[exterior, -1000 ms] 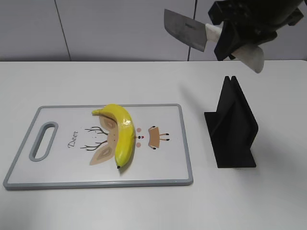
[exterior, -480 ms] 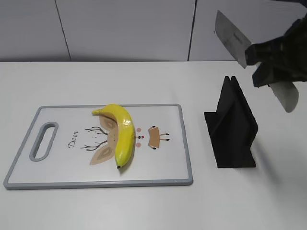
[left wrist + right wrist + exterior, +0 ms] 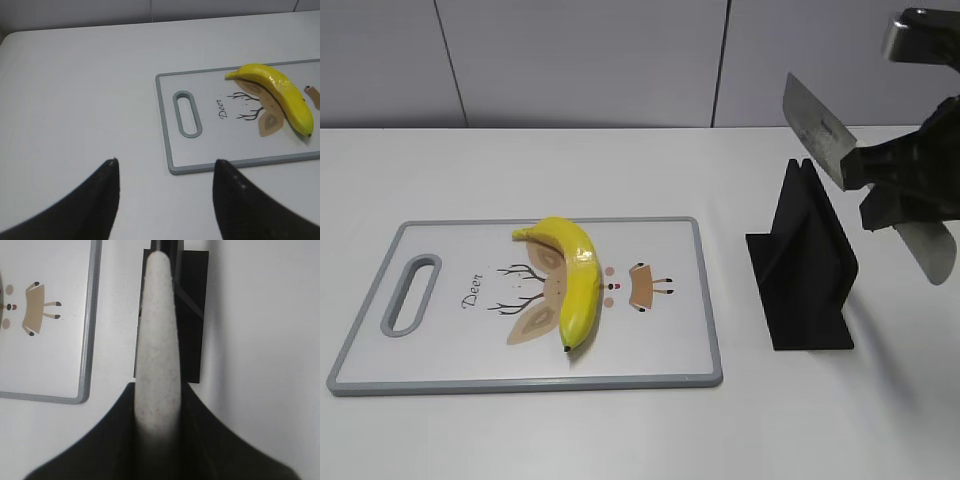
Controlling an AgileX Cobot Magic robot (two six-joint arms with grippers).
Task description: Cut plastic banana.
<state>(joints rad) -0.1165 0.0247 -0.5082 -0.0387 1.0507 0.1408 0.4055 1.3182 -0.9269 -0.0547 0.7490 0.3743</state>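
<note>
From the front, the banana [image 3: 570,280] lies on the cutting board [image 3: 440,375] (over its deer drawing), well left of the right gripper [image 3: 905,185], which is clamped on a knife [image 3: 820,125] above the black stand [image 3: 805,265]. The left wrist view shows the left gripper [image 3: 165,192] spread wide, with the banana far off to its upper right. The right wrist view shows only the knife handle [image 3: 157,340] pinched above the stand.

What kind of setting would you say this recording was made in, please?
Probably a lab tabletop staged as a kitchen: a bare white table against grey panel walls, a deer-print cutting board with a plastic banana, and a black knife stand.
</note>
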